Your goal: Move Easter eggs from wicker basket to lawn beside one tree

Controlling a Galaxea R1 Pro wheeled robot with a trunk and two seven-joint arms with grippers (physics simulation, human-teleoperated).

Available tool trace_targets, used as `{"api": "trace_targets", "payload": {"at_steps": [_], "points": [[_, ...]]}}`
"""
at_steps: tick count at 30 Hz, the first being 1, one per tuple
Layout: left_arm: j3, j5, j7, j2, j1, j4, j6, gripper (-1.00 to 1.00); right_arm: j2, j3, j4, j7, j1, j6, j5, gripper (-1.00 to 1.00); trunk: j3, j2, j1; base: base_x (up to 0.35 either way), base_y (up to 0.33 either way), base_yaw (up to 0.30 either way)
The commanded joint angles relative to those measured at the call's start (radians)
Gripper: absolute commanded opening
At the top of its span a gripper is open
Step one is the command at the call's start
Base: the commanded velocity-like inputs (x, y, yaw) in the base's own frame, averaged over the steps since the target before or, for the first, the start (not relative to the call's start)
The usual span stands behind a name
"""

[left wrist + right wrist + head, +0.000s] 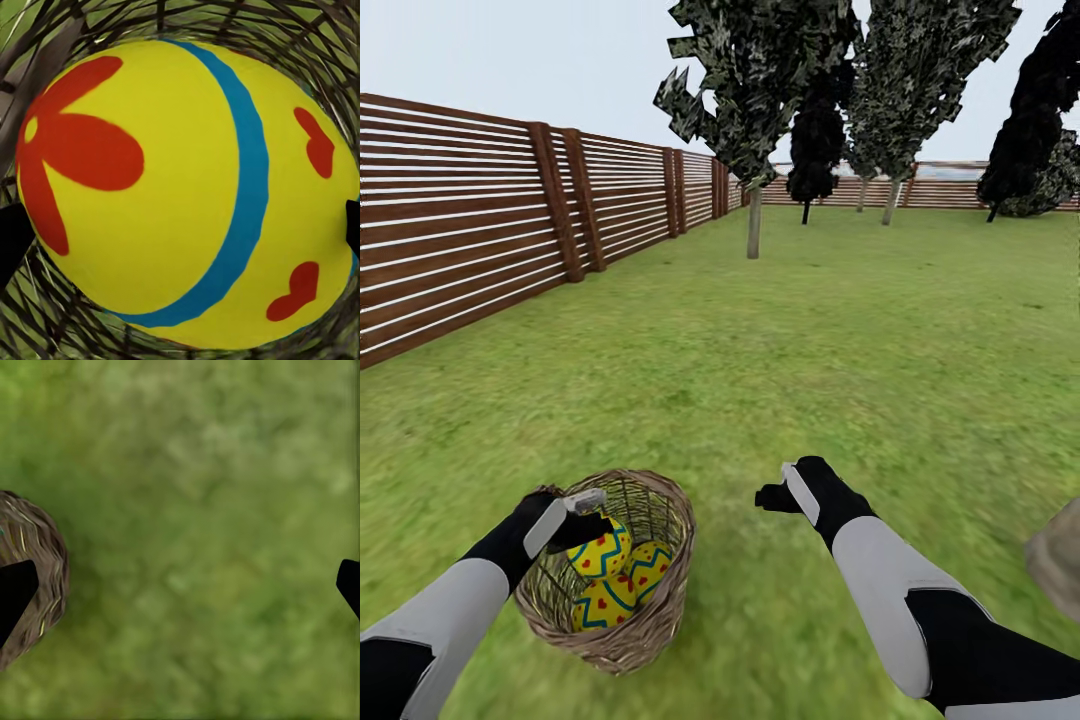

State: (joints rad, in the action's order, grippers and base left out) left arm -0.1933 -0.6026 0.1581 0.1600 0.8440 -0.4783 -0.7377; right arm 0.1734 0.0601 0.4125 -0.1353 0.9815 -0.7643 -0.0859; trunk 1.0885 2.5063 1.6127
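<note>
Three Easter eggs (612,578) lie in the wicker basket (650,630) on the lawn (810,350). Left gripper (582,520) is inside the rim – fingers spread either side of the top egg (187,195), not clamping. Right gripper (785,490) hovers open over grass beside the basket.

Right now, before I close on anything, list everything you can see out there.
Easter eggs: three, yellow with blue zigzags and red marks, all in the basket.
Wicker basket: one, tan-brown, on the lawn under the left gripper.
Lawn: green, all around.
Fence: brown slats, along the left and far side.
Trees: several, dark foliage, far end.
Grey-brown object: one, at the right edge, cut off, cannot identify.
Left gripper: inside the basket, fingers either side of the top egg.
Right gripper: open, above bare grass.
</note>
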Motion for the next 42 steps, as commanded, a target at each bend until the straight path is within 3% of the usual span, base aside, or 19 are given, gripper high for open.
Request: {"api": "trace_targets", "payload": {"at_steps": [1, 14, 28, 42], "points": [[-0.008, -0.011, 0.009, 0.001, 0.003, -0.002, -0.012, -1.00, 0.001, 0.006, 0.001, -0.009, 0.000, -0.003, -0.009, 1.00, -0.003, 0.000, -0.001, 0.000, 0.000, 0.000], [-0.006, -0.014, 0.007, 0.002, 0.008, -0.012, -0.128, -1.00, 0.001, 0.007, 0.000, -0.008, 0.000, -0.003, -0.009, 1.00, -0.053, -0.003, -0.006, 0.000, 0.000, 0.000], [-0.006, -0.014, 0.000, 0.006, 0.010, -0.014, -0.178, -1.00, 0.001, 0.009, 0.001, -0.006, 0.000, -0.003, -0.009, 1.00, -0.107, -0.006, -0.013, 0.000, 0.000, 0.000], [-0.006, -0.015, -0.003, 0.005, 0.018, -0.016, -0.228, -1.00, -0.001, 0.015, 0.002, -0.006, 0.000, -0.004, -0.009, 1.00, -0.151, -0.104, -0.066, 0.000, 0.000, 0.000]]}}
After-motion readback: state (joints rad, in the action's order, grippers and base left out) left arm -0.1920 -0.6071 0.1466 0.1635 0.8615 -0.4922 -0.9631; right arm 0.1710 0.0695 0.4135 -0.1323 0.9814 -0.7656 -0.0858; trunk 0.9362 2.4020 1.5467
